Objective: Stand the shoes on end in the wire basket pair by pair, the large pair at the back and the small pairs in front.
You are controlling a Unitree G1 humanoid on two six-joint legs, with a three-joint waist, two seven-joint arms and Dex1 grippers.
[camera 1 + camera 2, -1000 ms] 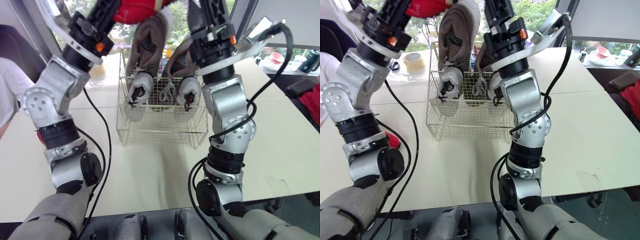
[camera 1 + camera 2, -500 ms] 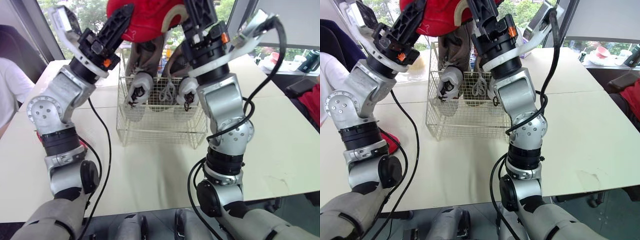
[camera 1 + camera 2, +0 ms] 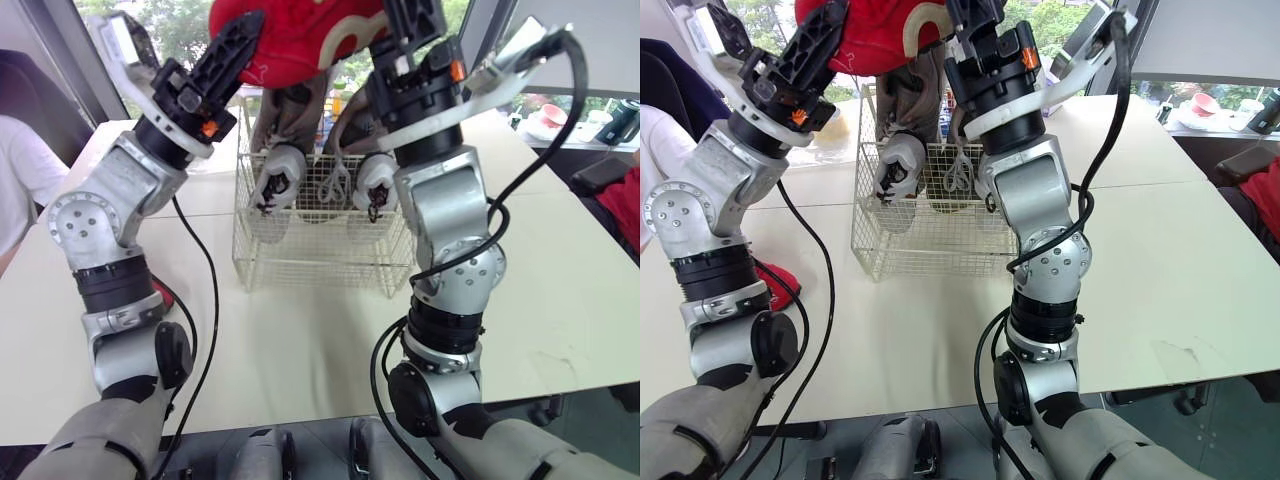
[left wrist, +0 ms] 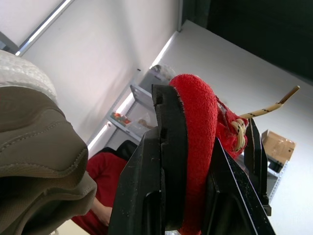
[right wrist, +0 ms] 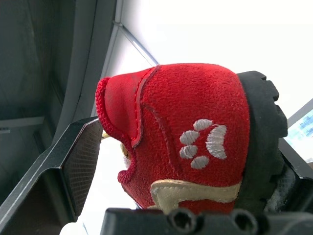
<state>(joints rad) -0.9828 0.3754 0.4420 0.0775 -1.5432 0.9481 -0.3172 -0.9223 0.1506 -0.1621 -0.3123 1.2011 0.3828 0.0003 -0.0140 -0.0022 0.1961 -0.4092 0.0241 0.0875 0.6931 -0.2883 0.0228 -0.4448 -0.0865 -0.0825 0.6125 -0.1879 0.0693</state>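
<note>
A red shoe [image 3: 300, 40] with a paw print on its heel [image 5: 195, 122] hangs high over the wire basket [image 3: 320, 250]. My left gripper [image 3: 238, 45] is shut on the shoe's toe. On the other end my right gripper [image 3: 408, 18] is shut on the heel. Two large brown shoes [image 3: 290, 110] stand on end at the back of the basket. Two small grey shoes [image 3: 278, 175] stand in front of them, toes down.
A second red shoe [image 3: 778, 280] lies on the table by my left arm. A tape roll [image 3: 825, 120] sits beyond the basket at the left. A person's white sleeve [image 3: 20, 170] is at the far left. A pink cup [image 3: 550, 115] stands far right.
The red shoe now shows more fully above the basket. In the last half second it shifted only slightly.
</note>
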